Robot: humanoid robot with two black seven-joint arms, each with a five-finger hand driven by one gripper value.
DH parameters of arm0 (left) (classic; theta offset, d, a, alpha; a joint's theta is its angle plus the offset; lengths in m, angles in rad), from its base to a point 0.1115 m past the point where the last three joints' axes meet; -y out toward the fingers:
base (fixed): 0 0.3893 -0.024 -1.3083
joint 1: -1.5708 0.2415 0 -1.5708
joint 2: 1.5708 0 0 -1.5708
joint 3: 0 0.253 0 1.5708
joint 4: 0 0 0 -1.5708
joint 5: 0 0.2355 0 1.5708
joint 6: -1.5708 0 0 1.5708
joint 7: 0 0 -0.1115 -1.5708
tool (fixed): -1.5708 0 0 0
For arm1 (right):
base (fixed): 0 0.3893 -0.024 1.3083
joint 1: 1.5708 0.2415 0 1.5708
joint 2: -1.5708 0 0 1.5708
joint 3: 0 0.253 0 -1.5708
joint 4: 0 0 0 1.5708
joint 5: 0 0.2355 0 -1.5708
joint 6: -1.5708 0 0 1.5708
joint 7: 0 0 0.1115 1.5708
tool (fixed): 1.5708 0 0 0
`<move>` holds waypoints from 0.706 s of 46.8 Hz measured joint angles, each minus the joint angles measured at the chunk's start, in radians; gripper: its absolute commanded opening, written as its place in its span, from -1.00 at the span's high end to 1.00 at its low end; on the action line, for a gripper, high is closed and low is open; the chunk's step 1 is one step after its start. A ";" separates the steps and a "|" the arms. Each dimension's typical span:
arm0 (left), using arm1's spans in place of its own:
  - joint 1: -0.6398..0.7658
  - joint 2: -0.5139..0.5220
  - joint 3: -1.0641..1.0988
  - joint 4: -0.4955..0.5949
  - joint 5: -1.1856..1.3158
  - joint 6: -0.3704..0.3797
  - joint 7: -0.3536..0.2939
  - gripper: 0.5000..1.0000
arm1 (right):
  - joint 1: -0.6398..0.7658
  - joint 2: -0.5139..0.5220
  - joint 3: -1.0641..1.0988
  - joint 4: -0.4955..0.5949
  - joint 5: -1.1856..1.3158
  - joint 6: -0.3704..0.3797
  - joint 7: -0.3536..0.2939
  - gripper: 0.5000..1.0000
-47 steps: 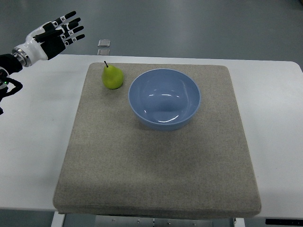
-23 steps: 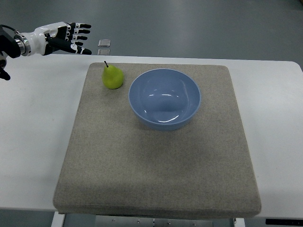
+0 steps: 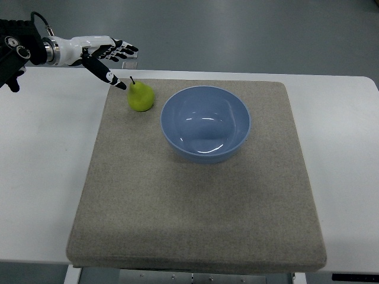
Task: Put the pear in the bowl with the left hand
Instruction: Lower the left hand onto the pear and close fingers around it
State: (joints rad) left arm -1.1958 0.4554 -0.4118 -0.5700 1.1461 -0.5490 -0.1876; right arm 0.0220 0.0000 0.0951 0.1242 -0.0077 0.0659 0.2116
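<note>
Left hand (image 3: 105, 54) open; bowl (image 3: 206, 123) empty.

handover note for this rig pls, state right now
Left hand: open, fingers spread, holding nothing; it sits at the far left of the table, just left of the pear, thumb tip pointing down toward it but not clearly touching.
Right hand: not in view.
Pear: upright on the grey mat, far-left area, just left of the blue bowl and apart from it.
Bowl: empty, on the mat.
Done: the reach toward the pear only.
Left: close the fingers on the pear, lift, carry right over the bowl rim, release inside.
</note>
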 measured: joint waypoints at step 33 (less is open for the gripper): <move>0.041 -0.101 0.084 0.002 0.290 0.216 -0.005 -0.98 | 0.000 0.000 0.000 0.000 0.000 0.000 0.000 -0.70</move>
State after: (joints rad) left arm -1.1545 0.3539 -0.3281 -0.5678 1.4358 -0.3334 -0.1926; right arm 0.0220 0.0000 0.0951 0.1242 -0.0077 0.0659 0.2117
